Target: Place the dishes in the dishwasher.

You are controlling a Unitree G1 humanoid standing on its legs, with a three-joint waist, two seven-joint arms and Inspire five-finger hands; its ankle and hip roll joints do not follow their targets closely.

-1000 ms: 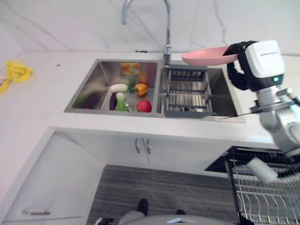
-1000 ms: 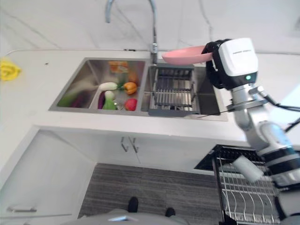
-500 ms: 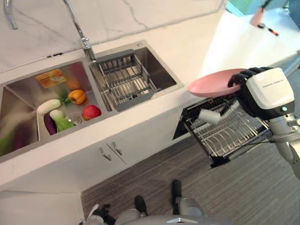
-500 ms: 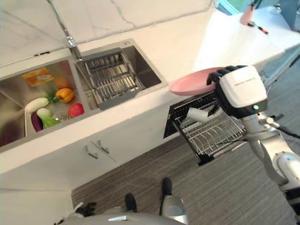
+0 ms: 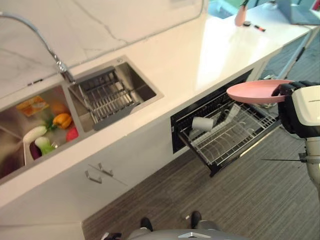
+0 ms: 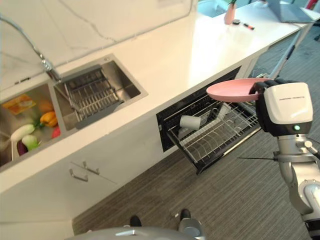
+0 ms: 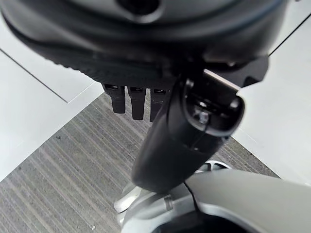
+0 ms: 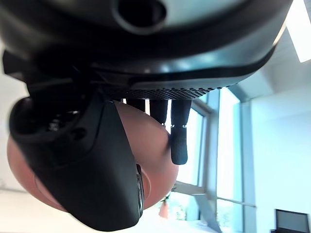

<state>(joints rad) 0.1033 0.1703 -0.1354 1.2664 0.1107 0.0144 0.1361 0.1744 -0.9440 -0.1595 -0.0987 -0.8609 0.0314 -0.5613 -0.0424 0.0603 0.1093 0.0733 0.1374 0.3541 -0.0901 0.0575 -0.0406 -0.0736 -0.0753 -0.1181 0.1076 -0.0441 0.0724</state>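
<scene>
A long white counter (image 5: 200, 55) is seen with a sink (image 5: 85, 100) set into it, and below its front edge a dishwasher rack (image 6: 215, 132) is pulled out, with a cup (image 6: 190, 122) lying among its wires. A pink plate (image 6: 232, 90) is held roughly level above the rack's outer end, pinched at its rim between the thumb and fingers of the right hand (image 6: 264, 89). The left hand (image 7: 146, 104) is seen hanging idle over the floor, its fingers relaxed. From here, the plate could be knocked against the cup or the wires if lowered flat; tilting it upright would probably be needed, and a rim-only pinch might let it slip.
</scene>
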